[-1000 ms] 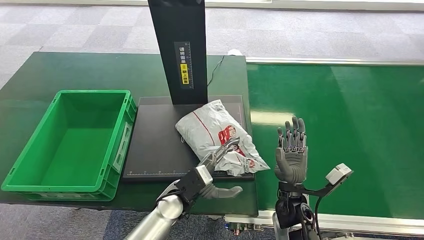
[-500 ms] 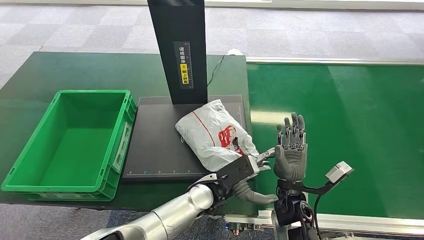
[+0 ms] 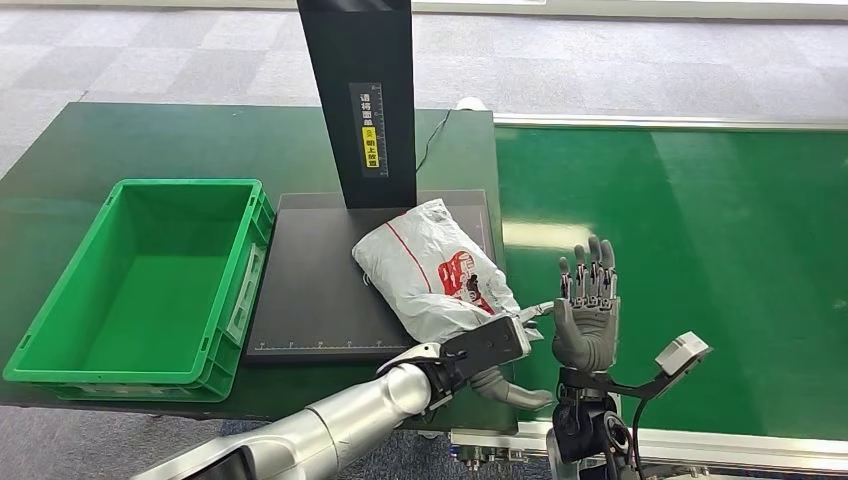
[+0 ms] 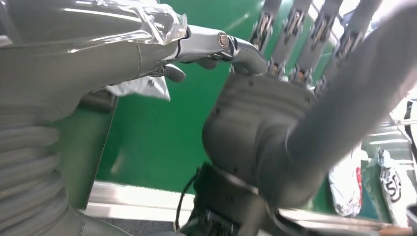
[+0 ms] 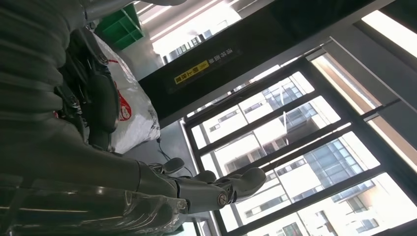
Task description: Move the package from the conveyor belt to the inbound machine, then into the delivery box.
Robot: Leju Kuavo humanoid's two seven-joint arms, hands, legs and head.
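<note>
The white package (image 3: 430, 265) with red print lies on the black plate of the inbound machine (image 3: 310, 290), at the plate's right side under the black column (image 3: 360, 100). My left hand (image 3: 495, 350) sits at the package's near right corner with its fingers stretched out past it and the thumb apart, gripping nothing. In the left wrist view those fingers (image 4: 216, 44) point at my right hand (image 4: 255, 123), and a bit of the package (image 4: 142, 86) shows behind them. My right hand (image 3: 585, 310) stands upright over the belt's near left edge, fingers spread and empty.
An empty green delivery box (image 3: 140, 290) stands left of the machine on the dark green table. The green conveyor belt (image 3: 700, 250) runs along the right. A cable (image 3: 432, 135) runs behind the column. More white bags (image 4: 344, 182) show in the left wrist view.
My left hand slid off the top of the package, moving right to its near corner and toward the right hand. The package and the right hand have hardly moved.
</note>
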